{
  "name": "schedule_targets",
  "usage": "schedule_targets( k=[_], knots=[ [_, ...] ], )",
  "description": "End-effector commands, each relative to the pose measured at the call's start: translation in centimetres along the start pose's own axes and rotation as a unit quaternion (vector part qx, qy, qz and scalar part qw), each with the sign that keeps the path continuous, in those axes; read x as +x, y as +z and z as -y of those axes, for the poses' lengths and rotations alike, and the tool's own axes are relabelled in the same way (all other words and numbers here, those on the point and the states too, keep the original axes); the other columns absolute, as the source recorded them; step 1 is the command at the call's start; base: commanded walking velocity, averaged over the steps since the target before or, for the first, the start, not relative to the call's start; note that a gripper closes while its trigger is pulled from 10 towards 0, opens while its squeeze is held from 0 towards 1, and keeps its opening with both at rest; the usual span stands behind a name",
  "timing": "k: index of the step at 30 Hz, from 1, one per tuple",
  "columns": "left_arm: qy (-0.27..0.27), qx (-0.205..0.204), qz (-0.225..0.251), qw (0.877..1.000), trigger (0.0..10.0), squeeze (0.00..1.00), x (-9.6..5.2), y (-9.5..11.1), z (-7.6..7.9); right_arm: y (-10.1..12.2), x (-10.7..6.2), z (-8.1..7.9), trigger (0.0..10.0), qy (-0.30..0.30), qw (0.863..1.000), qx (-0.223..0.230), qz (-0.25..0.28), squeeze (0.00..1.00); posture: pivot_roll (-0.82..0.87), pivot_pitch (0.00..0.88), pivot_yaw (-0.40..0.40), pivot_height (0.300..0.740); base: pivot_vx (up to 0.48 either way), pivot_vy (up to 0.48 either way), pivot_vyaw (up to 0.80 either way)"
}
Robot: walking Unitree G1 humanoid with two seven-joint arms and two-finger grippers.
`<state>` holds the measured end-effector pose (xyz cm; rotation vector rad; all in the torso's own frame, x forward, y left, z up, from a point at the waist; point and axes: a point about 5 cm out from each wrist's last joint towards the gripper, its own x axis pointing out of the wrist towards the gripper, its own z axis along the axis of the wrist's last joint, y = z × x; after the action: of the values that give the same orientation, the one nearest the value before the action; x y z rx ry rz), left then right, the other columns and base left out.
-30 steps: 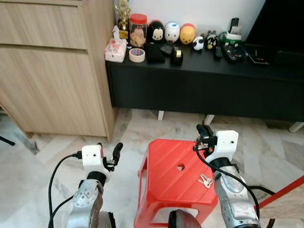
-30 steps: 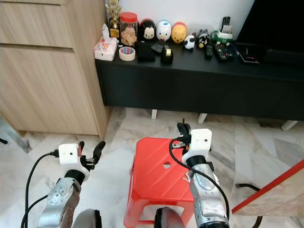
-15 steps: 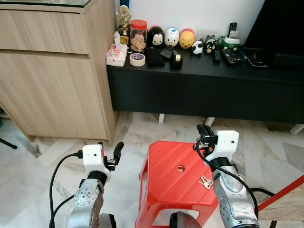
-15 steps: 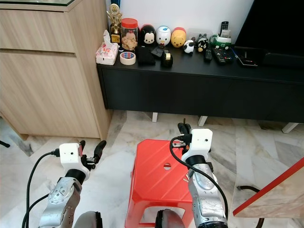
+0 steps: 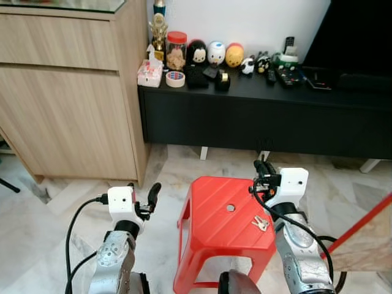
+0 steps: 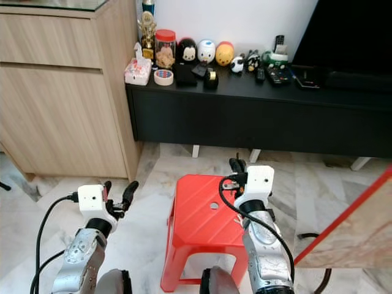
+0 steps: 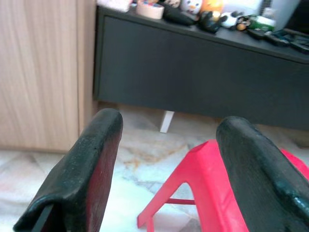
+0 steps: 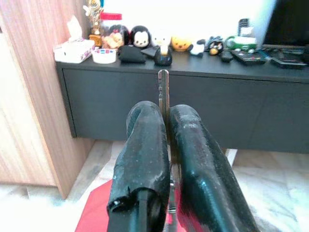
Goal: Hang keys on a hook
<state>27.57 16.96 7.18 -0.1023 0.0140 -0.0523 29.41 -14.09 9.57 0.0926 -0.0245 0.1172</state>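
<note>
from the left eye view we see keys (image 5: 260, 223) lying on the red stool (image 5: 215, 229); in our right wrist view the right end effector (image 8: 167, 118) pinches a thin, stiff, light, slippery key blade (image 8: 163, 92); left end effector (image 7: 169, 145) spread

pale marble floor (image 5: 55, 202), light wood cabinet (image 5: 67, 92) at left, long black low console (image 5: 263, 116) against white wall (image 5: 257, 21), red plastic stool (image 5: 223, 229) stood in front

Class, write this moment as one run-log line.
right hand: shut on key | left hand: open, idle | keys: lying on red stool
</note>
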Motion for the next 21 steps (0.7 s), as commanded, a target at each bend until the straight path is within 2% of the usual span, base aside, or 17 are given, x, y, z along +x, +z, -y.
schedule_targets(
  k=[1, 14, 21],
  knots=[
    [-0.001, -0.005, -0.005, 1.000, 10.0, 0.00, -0.04, -0.35, 0.39, 0.64, 0.05, 0.47, 10.0, -0.005, 1.000, -0.006, 0.008, 0.00, 0.01, 0.000, -0.118, 0.626, 0.000, 0.000, 0.00],
    [0.001, -0.005, -0.004, 1.000, 10.0, 0.00, 0.00, -0.35, 0.36, 0.78, 0.10, 0.56, 10.0, -0.012, 1.000, -0.004, 0.011, 0.00, 0.01, 0.000, -0.119, 0.626, 0.000, 0.000, 0.00],
    [0.002, -0.006, -0.002, 1.000, 10.0, 0.00, 0.04, -0.30, 0.33, 0.97, 0.16, 0.46, 10.0, -0.012, 1.000, -0.008, 0.014, 0.00, 0.01, 0.000, -0.118, 0.671, 0.000, 0.000, 0.00]
  ],
)
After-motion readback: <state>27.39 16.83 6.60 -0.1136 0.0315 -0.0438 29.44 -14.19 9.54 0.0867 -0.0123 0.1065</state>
